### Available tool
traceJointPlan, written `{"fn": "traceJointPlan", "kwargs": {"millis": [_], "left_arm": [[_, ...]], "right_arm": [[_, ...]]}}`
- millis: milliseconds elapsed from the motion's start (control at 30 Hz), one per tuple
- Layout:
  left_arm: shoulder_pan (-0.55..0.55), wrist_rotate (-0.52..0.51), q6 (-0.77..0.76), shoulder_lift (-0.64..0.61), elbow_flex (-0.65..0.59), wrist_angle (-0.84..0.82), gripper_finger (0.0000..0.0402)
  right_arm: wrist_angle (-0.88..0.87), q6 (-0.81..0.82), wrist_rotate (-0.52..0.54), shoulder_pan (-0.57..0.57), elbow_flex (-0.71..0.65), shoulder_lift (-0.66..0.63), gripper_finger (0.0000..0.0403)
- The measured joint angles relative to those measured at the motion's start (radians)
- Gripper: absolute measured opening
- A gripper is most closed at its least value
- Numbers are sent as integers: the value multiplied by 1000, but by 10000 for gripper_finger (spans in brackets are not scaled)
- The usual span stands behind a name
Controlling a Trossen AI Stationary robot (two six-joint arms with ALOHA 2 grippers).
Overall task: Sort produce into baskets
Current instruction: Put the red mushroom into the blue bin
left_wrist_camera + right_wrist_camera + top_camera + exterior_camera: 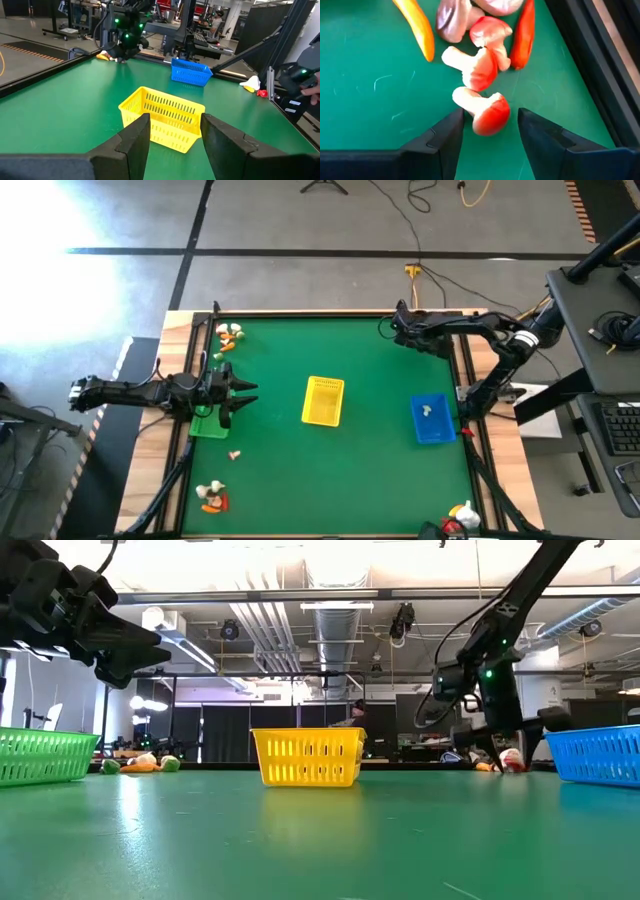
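Observation:
My right gripper (395, 328) is open at the table's far right corner, low over a pile of produce. In its wrist view its fingers stand on either side of a red-and-white mushroom (487, 114) lying on the table, with another mushroom (476, 65), an orange carrot (417, 27) and a red pepper (522, 35) beyond it. My left gripper (238, 392) is open and empty, above the green basket (208, 424). The yellow basket (323, 400) stands mid-table. The blue basket (432, 420) at the right holds a white piece (428, 410). My right gripper points down at the mushroom, which lies on its side on the table between the open fingers. The mushroom's white stem (461, 99) lies right beside one fingertip (451, 125); I cannot tell whether they touch.
More produce lies in piles at the far left (228, 337), near left (212, 497) and near right (462, 515) corners. A single piece (235, 453) lies near the green basket. A raised black frame (330, 315) borders the green mat.

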Motion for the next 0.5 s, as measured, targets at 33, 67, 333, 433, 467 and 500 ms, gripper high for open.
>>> {"fn": "traceJointPlan", "kwargs": {"millis": [33, 67, 333, 433, 467, 500], "left_arm": [[0, 0, 0, 0, 0, 0, 158], [0, 0, 0, 0, 0, 0, 158], [0, 0, 0, 0, 0, 0, 158], [0, 0, 0, 0, 0, 0, 158], [0, 0, 0, 0, 0, 0, 158], [0, 0, 0, 0, 0, 0, 158]], "right_arm": [[7, -24, -1, 0, 1, 7, 183], [13, -39, -2, 0, 1, 13, 181], [43, -79, -24, 0, 0, -1, 121], [41, -106, -50, -1, -1, -24, 84], [39, -117, -68, 1, -1, -34, 73], [37, -125, -86, 7, 1, -43, 62]]}}
